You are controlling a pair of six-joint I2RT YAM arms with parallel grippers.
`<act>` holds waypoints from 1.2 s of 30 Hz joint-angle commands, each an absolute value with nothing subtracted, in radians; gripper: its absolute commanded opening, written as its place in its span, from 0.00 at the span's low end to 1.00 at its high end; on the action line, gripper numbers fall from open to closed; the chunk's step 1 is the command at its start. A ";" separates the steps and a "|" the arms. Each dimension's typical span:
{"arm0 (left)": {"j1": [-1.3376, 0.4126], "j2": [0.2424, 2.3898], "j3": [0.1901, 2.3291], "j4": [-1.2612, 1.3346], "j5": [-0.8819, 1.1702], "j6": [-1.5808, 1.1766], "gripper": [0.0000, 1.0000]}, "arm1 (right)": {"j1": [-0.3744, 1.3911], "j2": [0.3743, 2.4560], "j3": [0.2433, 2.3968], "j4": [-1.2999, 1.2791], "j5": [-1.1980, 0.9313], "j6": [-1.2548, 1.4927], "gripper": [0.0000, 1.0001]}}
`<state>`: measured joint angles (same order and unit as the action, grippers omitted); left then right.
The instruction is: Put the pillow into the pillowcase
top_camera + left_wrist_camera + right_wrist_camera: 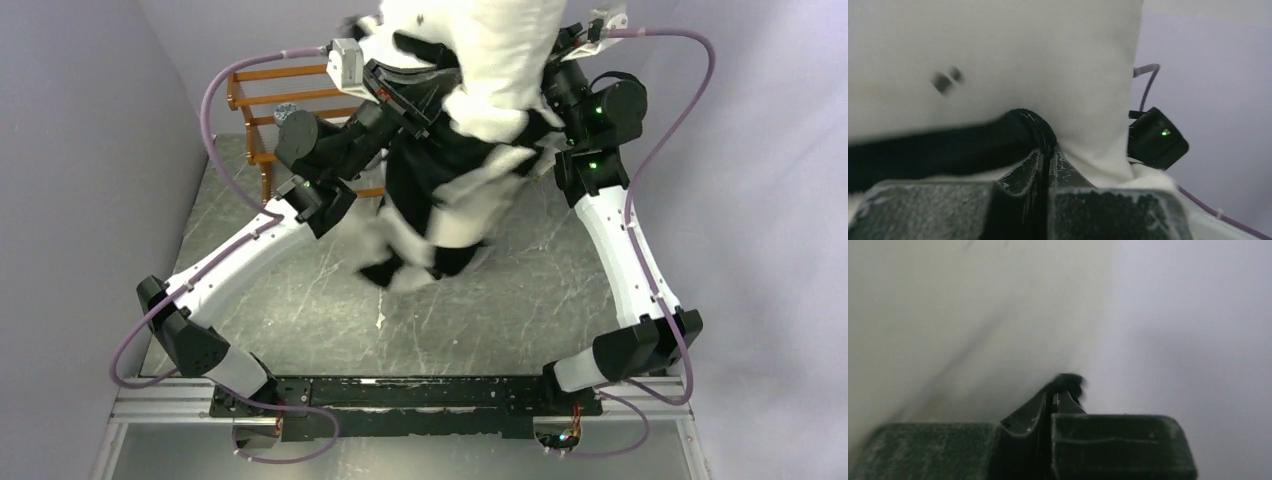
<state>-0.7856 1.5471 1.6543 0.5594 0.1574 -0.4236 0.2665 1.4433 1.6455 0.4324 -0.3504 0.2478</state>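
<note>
Both arms are raised at the back of the table, and the black-and-white checkered pillowcase (440, 205) hangs between them, its lower end near the tabletop. The plump white pillow (505, 55) sticks up out of its top. My left gripper (418, 112) is shut on the pillowcase's black hem (1033, 127); the pillow (998, 55) fills that wrist view, pressed close behind the hem. My right gripper (566, 48) is shut on a small tuft of black pillowcase cloth (1070, 382), with the pillow (948, 315) blurred beside it.
An orange wooden rack (268, 98) stands at the back left, close behind the left arm. The grey marbled table (500, 310) lies under the hanging cloth. Lavender walls close in on both sides. The right arm's link with a green light (1158, 140) shows past the pillow.
</note>
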 commanded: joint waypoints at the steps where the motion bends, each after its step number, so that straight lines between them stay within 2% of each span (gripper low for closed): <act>1: -0.752 1.521 1.772 0.529 0.151 -0.337 0.05 | 0.274 1.298 1.623 0.574 -0.474 0.252 0.00; 3: -0.643 1.566 1.826 0.559 0.172 -0.443 0.05 | 0.275 1.213 1.460 0.587 -0.404 0.223 0.00; 5: -0.616 1.571 1.810 0.647 0.205 -0.473 0.05 | 0.270 1.193 1.404 0.539 -0.318 0.151 0.00; 9: -0.632 1.525 1.710 0.706 0.284 -0.376 0.05 | 0.262 1.268 1.545 0.352 -0.232 0.027 0.00; 13: -0.631 1.513 1.661 0.704 0.314 -0.251 0.05 | 0.259 1.332 1.674 0.311 -0.233 -0.057 0.00; 16: -0.650 1.534 1.603 0.761 0.347 -0.266 0.05 | 0.257 1.389 1.839 0.208 -0.217 -0.142 0.00; 19: -0.706 1.530 1.525 0.803 0.299 -0.258 0.05 | 0.257 1.426 1.930 0.158 -0.207 -0.208 0.00; 23: -0.811 1.491 1.436 0.754 0.181 -0.058 0.05 | 0.257 1.458 1.945 0.106 -0.259 -0.245 0.00; 27: -0.845 1.386 1.101 0.903 0.006 -0.051 0.05 | 0.258 1.418 1.771 0.107 -0.328 -0.192 0.00; 33: -0.974 1.272 0.679 1.040 -0.164 -0.060 0.05 | 0.306 1.280 1.332 0.144 -0.357 -0.006 0.00; 36: -1.045 1.173 0.555 0.956 -0.159 -0.101 0.33 | 0.315 1.214 1.178 0.060 -0.372 0.030 0.05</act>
<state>-0.9680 1.3155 0.6472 0.8558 -0.0868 -0.0788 0.2951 1.3087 1.3052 0.0589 -0.3252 -0.0616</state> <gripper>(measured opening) 0.190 0.036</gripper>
